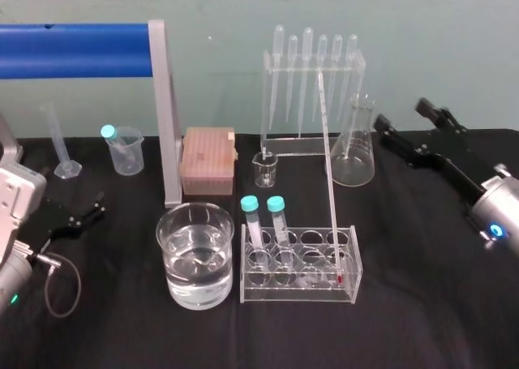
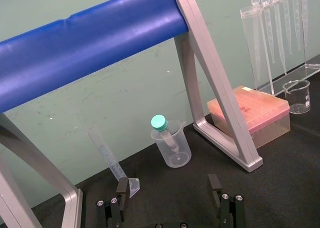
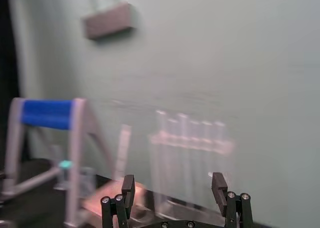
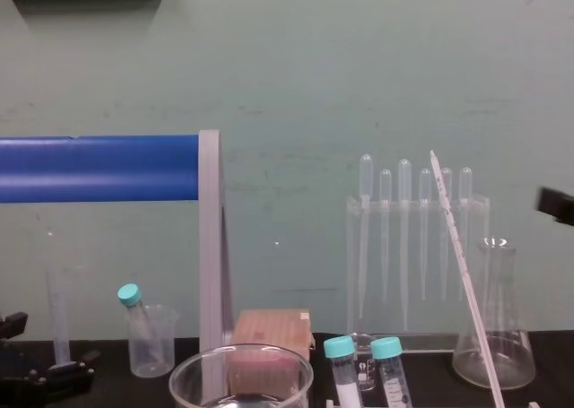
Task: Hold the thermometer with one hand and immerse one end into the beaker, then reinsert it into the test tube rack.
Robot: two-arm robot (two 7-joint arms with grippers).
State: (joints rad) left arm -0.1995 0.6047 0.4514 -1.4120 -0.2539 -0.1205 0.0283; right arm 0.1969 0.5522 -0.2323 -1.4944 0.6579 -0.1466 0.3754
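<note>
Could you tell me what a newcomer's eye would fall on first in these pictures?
Probably the thick blue bar on its grey frame at the back left, then the long, thin whitish glass thermometer leaning in the clear test tube rack at front centre, beside the large, part-filled clear glass beaker. The left gripper and right gripper sit open at the table's sides.

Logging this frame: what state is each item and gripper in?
Long thin glass thermometer: tilted in the rack, red tip down, ungrasped.
Clear acrylic test tube rack: holds thermometer and two tubes.
Large clear glass beaker: partly filled with clear liquid.
Two teal-capped tubes: capped, in the rack.
Left gripper: fingers open, low at table's left.
Right gripper: fingers open, raised at right.
</note>
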